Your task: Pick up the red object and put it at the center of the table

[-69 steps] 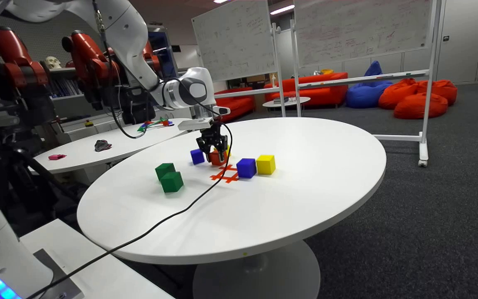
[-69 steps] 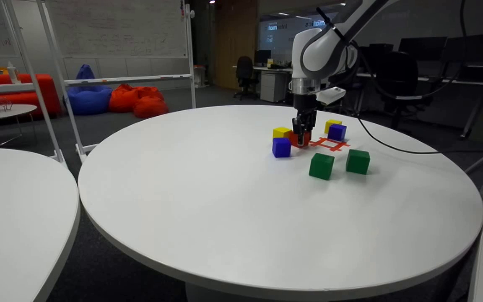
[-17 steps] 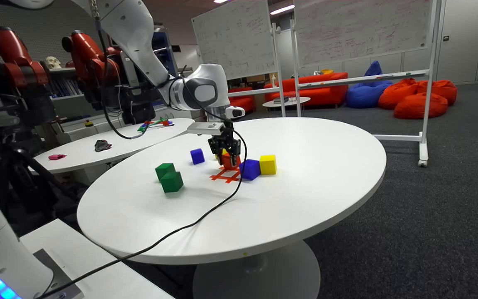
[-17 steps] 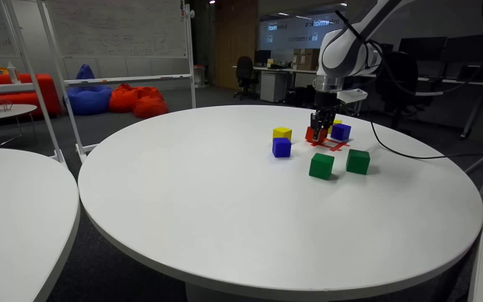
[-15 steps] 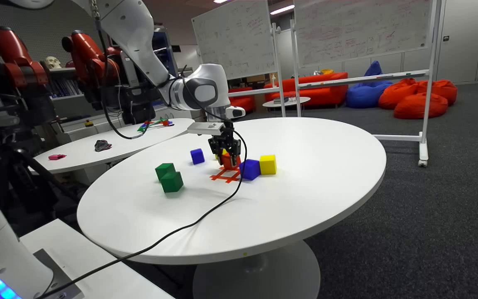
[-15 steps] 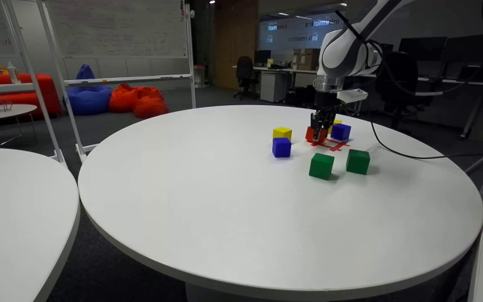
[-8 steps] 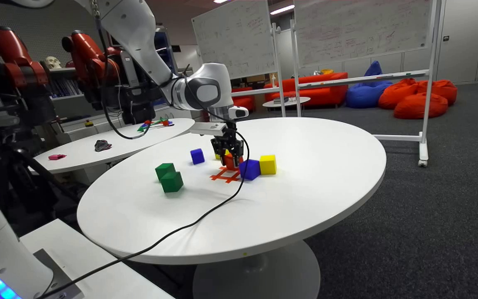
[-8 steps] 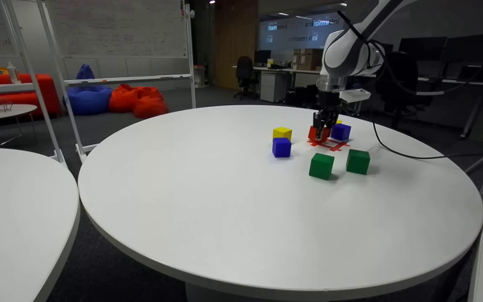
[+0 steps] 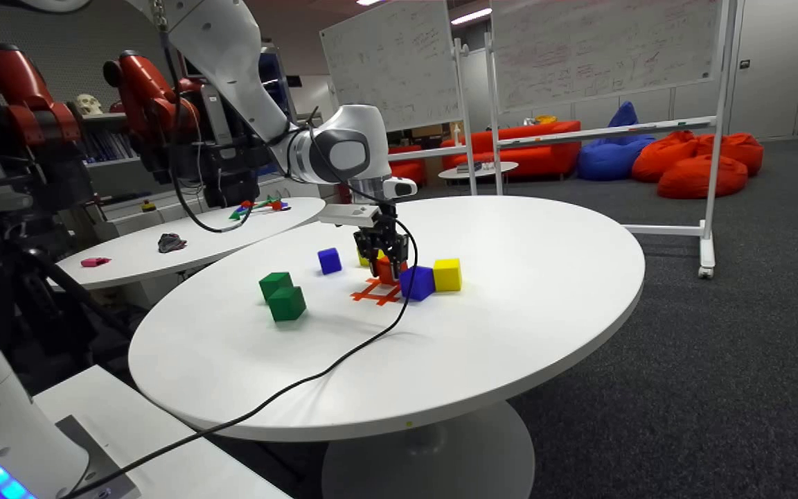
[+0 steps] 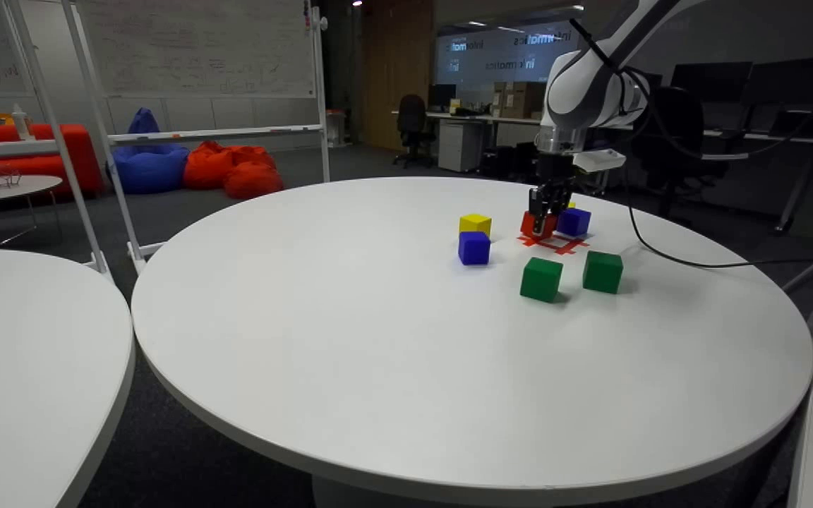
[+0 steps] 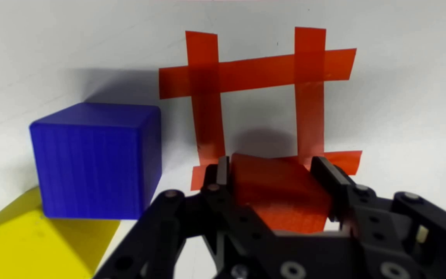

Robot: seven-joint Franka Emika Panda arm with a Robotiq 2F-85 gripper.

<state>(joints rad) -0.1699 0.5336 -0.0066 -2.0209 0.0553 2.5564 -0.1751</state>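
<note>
In the wrist view we see the gripper (image 11: 271, 166) pinching the red block (image 11: 279, 190) at the lower middle of the frame, hiding part of the red tape outline (image 11: 258, 73). A blue block (image 11: 91, 162) stands at the left, a yellow block (image 11: 21, 240) in the lower left corner. In an exterior view the red block is right of centre, on or just above the round table (image 10: 378, 317); we cannot tell which.

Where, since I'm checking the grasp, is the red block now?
In the wrist view, the red block is lower right of centre, held by the gripper, covering part of the red tape square, with the blue cube to its left in frame.
</note>
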